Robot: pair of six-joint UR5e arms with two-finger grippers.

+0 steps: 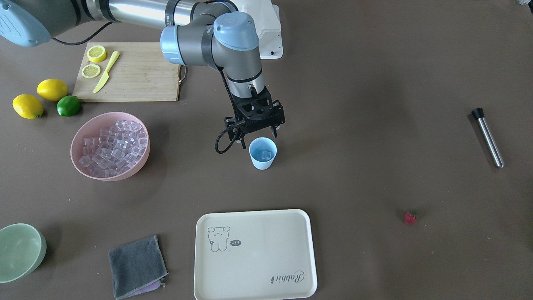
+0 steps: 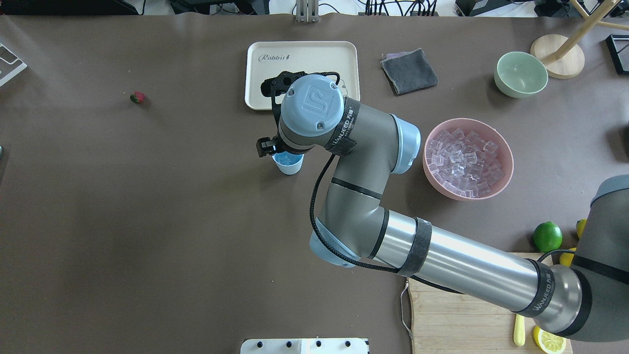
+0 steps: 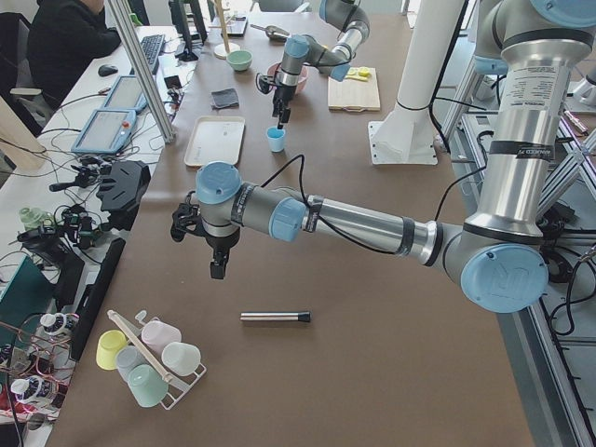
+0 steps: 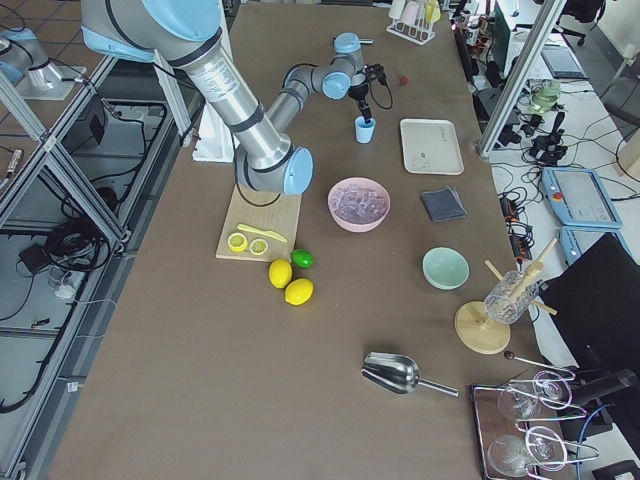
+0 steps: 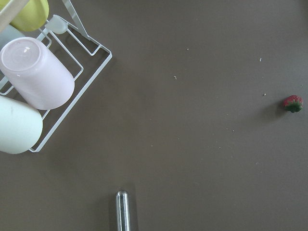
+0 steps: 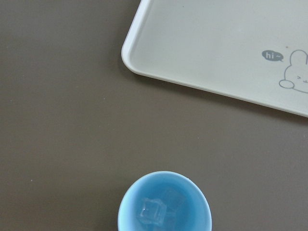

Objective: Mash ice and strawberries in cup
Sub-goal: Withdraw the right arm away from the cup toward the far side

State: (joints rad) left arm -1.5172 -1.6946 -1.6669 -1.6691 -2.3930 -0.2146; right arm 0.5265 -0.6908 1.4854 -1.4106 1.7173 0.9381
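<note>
The light-blue cup [image 1: 262, 153] stands upright mid-table with a couple of clear ice cubes [image 6: 153, 211] in it. My right gripper [image 1: 258, 137] hangs just above the cup's rim, open and empty; the overhead view hides it under the wrist, with the cup [image 2: 289, 163] below. More ice [image 1: 114, 148] fills the pink bowl [image 1: 120, 176]. The strawberry [image 1: 410, 217] lies alone on the table, far from the cup, and shows in the left wrist view [image 5: 292, 103]. My left gripper [image 3: 217, 268] hovers near a steel muddler [image 1: 487, 137]; I cannot tell if it is open.
A cream tray [image 1: 291, 266], a grey cloth [image 1: 136, 266] and a pale green bowl [image 1: 18, 252] lie along the far side. A cutting board [image 1: 141, 75] holds lemon halves and a knife, with lemons and a lime [image 1: 68, 106] beside it. A cup rack [image 5: 33, 82] sits near my left gripper.
</note>
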